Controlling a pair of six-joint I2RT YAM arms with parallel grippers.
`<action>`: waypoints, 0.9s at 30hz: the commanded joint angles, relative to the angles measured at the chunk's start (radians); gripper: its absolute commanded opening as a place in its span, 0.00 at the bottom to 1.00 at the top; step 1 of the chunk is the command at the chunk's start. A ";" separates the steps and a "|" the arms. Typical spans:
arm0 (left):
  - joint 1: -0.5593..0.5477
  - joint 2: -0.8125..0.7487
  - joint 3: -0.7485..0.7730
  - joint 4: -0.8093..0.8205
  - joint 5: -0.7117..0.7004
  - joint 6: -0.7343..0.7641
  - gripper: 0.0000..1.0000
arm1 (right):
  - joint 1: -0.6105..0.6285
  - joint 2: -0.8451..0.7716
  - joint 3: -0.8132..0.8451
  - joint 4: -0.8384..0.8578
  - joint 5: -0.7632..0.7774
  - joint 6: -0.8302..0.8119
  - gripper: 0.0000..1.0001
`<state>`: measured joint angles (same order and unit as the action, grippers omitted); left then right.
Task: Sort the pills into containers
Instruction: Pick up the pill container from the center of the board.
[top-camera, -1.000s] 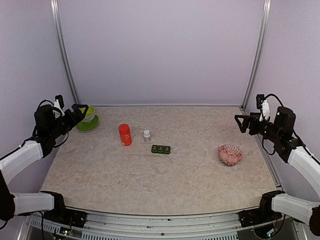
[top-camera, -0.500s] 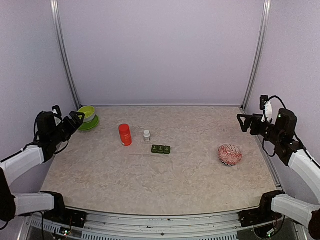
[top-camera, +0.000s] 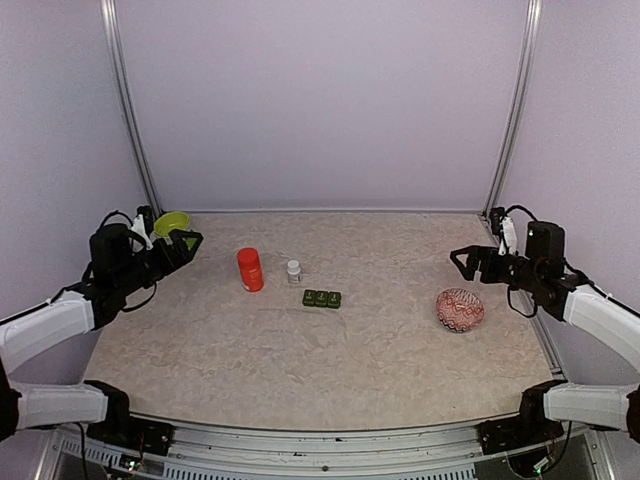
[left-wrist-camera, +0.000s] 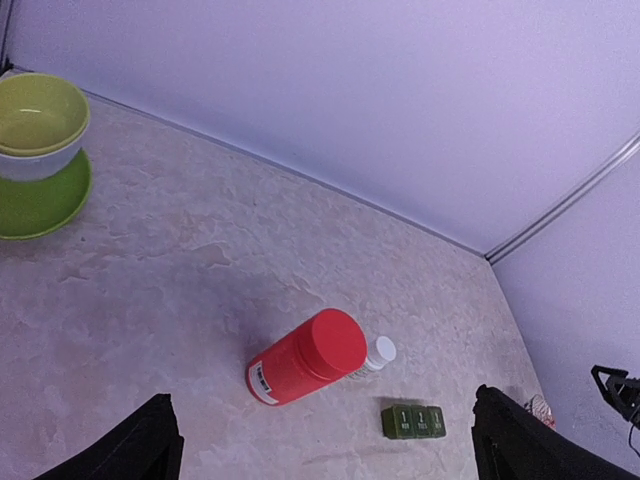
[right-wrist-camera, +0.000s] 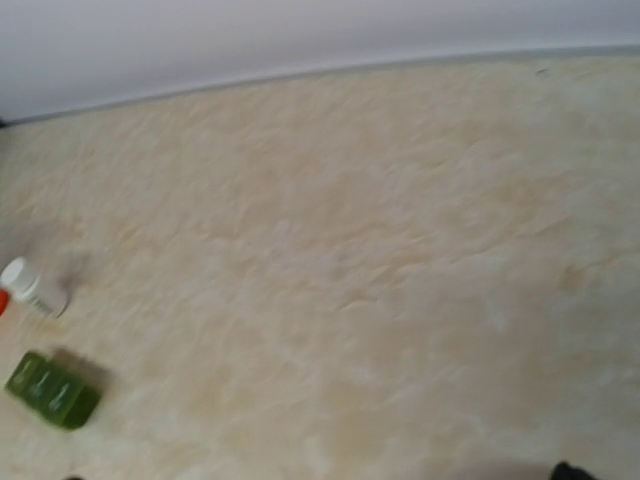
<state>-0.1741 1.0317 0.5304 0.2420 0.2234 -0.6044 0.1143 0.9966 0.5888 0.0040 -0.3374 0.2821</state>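
Note:
The containers (top-camera: 321, 298), a row of three joined dark green boxes, sit near the middle of the table; they also show in the left wrist view (left-wrist-camera: 413, 421) and the right wrist view (right-wrist-camera: 52, 390). Just behind them stand a red bottle (top-camera: 250, 269) (left-wrist-camera: 305, 357) and a small white-capped vial (top-camera: 293, 270) (left-wrist-camera: 377, 353) (right-wrist-camera: 32, 287). No loose pills show in any view. My left gripper (top-camera: 178, 241) hovers open at the far left, well away from the bottles. Open and empty too, my right gripper (top-camera: 463, 262) hangs at the far right.
A lime-green bowl (top-camera: 172, 224) (left-wrist-camera: 40, 120) on a green plate stands at the back left, right behind my left gripper. A red-and-white patterned pouch (top-camera: 460, 309) lies at the right, below my right gripper. Walls and metal posts (top-camera: 128, 110) close in the table (top-camera: 300, 380).
Both arms have swung inward over the table. The left gripper has moved right, in front of the bowl. The right gripper has moved left and lower, above the pouch. Both jaws stay open.

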 joint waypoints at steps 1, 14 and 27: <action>-0.107 -0.007 0.026 -0.037 -0.053 0.105 0.99 | 0.073 0.017 0.026 -0.030 0.025 -0.002 1.00; -0.316 0.170 0.164 -0.190 -0.346 0.201 0.99 | 0.293 0.084 0.043 -0.096 0.190 -0.038 1.00; -0.340 0.413 0.330 -0.224 -0.366 0.301 0.99 | 0.435 0.158 0.088 -0.121 0.292 -0.055 1.00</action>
<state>-0.5060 1.3930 0.7994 0.0433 -0.1249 -0.3534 0.5209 1.1355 0.6434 -0.1089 -0.0818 0.2291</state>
